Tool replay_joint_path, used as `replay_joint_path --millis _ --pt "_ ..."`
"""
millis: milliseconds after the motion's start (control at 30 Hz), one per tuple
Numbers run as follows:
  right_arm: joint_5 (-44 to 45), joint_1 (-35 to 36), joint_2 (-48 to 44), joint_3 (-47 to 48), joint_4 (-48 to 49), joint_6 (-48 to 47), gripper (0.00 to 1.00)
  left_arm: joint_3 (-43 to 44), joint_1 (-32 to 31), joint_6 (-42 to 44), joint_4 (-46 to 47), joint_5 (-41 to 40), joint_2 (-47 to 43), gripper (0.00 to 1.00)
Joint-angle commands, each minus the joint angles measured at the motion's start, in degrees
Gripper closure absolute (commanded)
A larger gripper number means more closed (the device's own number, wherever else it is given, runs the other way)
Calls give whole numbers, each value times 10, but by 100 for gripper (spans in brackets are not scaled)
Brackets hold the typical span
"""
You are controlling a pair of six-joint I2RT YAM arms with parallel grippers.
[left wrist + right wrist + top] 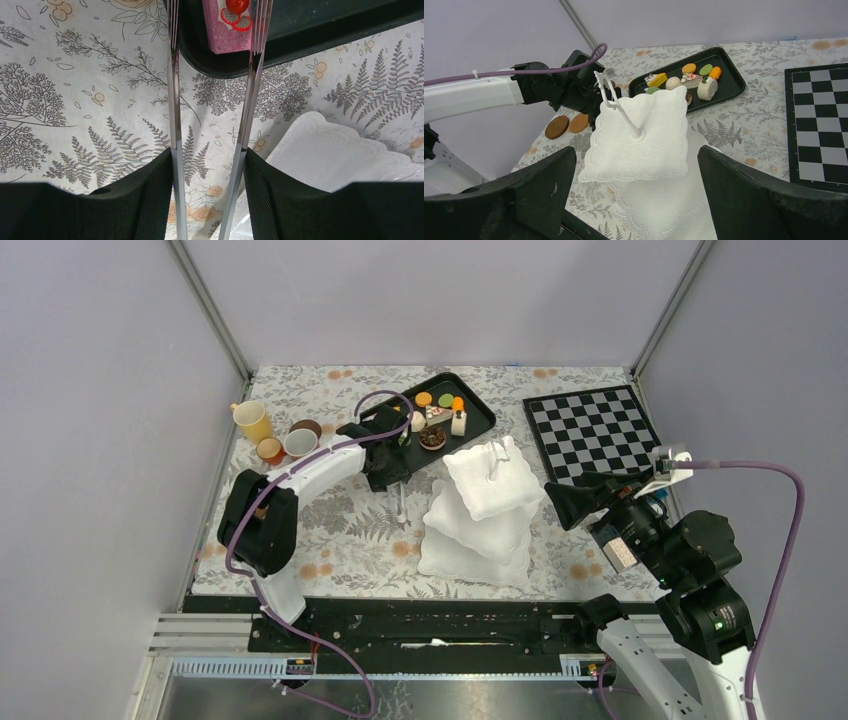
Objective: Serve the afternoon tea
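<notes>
My left gripper (207, 155) is half open on the silver tongs (174, 100), one metal arm against each finger. The tongs' tips straddle a pink cake (227, 30) with a red topping at the near corner of the black tray (310, 25). Other cakes and macarons (446, 400) lie on that tray (478, 405). The white three-tier stand (495, 480) stands mid-table, its tiers bare. My right gripper (636, 152) hangs open just right of the stand (644, 135), holding nothing. Cups, one yellow (252, 420) and one white (300, 443), sit at the far left. Two brown saucers (557, 127) lie near them.
A black-and-white chessboard (595, 430) lies at the far right of the flowered cloth. The stand's lowest tier (330, 155) is close to the right of the left gripper. Grey walls close in the table on three sides.
</notes>
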Motion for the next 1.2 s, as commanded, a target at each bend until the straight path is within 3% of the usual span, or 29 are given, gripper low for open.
replay_joint_path --millis 0,367,867,1167 --pt "-4 3 -5 4 14 -10 2 27 -1 -7 15 7 4 47" --pt "0 3 -8 4 14 -3 2 101 3 -44 -43 43 35 47" --pt "6 2 -12 10 11 -1 2 116 26 -51 -74 105 61 45" --pt "12 3 -14 6 11 0 2 123 31 -43 -80 93 66 61"
